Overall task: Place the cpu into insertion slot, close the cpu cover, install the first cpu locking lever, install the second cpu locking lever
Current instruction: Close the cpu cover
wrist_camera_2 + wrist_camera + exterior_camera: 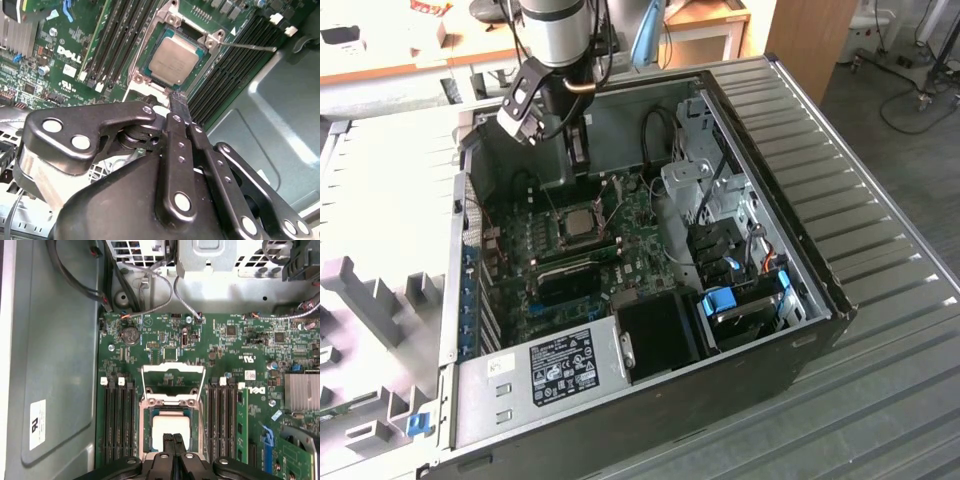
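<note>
1. My hand (177,98) has its two fingers pressed together with nothing between them, and the tips hang just over one edge of the socket
2. The cpu (171,432) lies flat in the insertion slot (147,430), metal top up, directly past my fingertips; in the first wrist view the tips overlap its near edge, but I cannot tell whether they touch it
3. The cpu cover (172,368) is open, folded back from the slot on the side away from my hand, so the cpu sits between fingertips and cover; its hinged edge runs crosswise to the line from hand to cover
4. The memory slots (117,420) flank the socket on both sides, their long axes along that same line
5. In the second wrist view a thin locking lever (247,46) sticks out past a socket corner; I judge it unlatched
6. In the exterior view the arm stands over the open computer case (620,110), which lies on the slatted surface (880,220); I judge the chip seated, with cover and levers not yet done
</note>
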`<state>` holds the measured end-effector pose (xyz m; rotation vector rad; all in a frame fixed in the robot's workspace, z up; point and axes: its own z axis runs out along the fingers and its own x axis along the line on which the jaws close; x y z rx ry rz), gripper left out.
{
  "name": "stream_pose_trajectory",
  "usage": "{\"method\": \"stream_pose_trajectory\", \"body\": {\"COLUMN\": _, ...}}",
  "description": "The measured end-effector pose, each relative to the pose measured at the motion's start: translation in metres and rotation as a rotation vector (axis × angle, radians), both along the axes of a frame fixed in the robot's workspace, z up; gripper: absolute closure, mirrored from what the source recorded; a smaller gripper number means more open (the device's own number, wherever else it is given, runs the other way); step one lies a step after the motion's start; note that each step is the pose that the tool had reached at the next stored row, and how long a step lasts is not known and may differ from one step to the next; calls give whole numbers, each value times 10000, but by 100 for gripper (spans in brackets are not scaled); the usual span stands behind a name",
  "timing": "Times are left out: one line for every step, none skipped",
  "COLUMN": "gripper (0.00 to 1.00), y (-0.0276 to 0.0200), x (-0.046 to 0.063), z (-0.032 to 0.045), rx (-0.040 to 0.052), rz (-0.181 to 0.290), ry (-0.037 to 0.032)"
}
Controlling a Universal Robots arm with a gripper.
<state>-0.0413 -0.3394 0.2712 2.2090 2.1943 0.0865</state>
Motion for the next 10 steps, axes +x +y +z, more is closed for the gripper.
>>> {"method": "stream_pose_trajectory", "body": {"gripper": 90, "y": 0, "x": 16, "z": 0, "rx": 0, "rz": 0, "ry": 0}}
{"method": "stream_pose_trajectory", "body": {"gripper": 90, "y": 0, "x": 31, "z": 0, "rx": 0, "rz": 0, "ry": 0}}
{"method": "stream_pose_trajectory", "body": {"gripper": 90, "y": 0, "x": 47, "z": 0, "rx": 1, "rz": 0, "ry": -1}}
{"method": "stream_pose_trajectory", "body": {"gripper": 90, "y": 0, "x": 65, "z": 0, "rx": 0, "rz": 1, "ry": 0}}
{"method": "stream_pose_trajectory", "body": {"gripper": 90, "y": 0, "x": 82, "z": 0, "rx": 0, "rz": 0, "ry": 0}}
{"method": "stream_pose_trajectory", "body": {"gripper": 90, "y": 0, "x": 100, "z": 0, "rx": 1, "rz": 0, "ry": -1}}
{"method": "stream_pose_trajectory", "body": {"gripper": 90, "y": 0, "x": 117, "z": 0, "rx": 0, "rz": 0, "ry": 0}}
{"method": "stream_pose_trajectory", "body": {"gripper": 90, "y": 0, "x": 135, "z": 0, "rx": 1, "rz": 0, "ry": -1}}
{"method": "stream_pose_trajectory", "body": {"gripper": 90, "y": 0, "x": 154, "z": 0, "rx": 1, "rz": 0, "ry": 0}}
{"method": "stream_pose_trajectory", "body": {"gripper": 90, "y": 0, "x": 173, "z": 0, "rx": 0, "rz": 1, "ry": 0}}
